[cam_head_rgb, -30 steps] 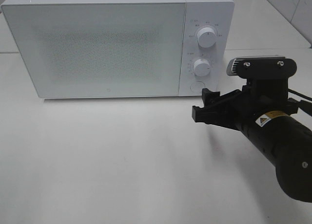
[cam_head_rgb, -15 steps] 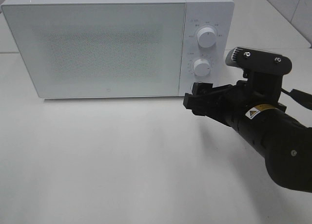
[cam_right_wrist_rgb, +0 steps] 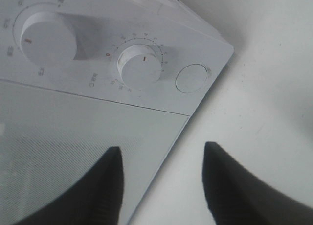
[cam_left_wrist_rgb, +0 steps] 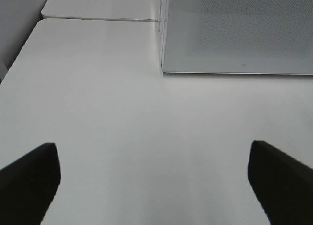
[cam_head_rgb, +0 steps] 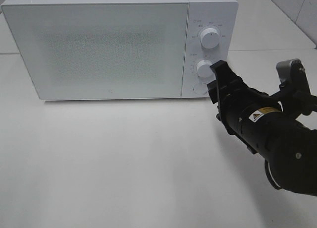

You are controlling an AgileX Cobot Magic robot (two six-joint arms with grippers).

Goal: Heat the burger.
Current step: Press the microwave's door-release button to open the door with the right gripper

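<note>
The left gripper (cam_left_wrist_rgb: 154, 186) hovers over the white table (cam_left_wrist_rgb: 98, 98) with its fingers spread wide and nothing between them, a front corner of the white microwave (cam_left_wrist_rgb: 234, 29) ahead of it. In the exterior view the microwave's frosted door (cam_head_rgb: 99, 49) is closed. To its right, the control panel carries an upper knob (cam_head_rgb: 210, 38), a lower knob (cam_head_rgb: 204, 68) and a round button (cam_head_rgb: 199, 88). The right gripper (cam_head_rgb: 216, 84), rolled onto its side, sits just in front of that panel beside the lower knob and button; its fingers (cam_right_wrist_rgb: 105, 186) stand apart and hold nothing. The burger appears in no view, so I cannot tell where it is.
</note>
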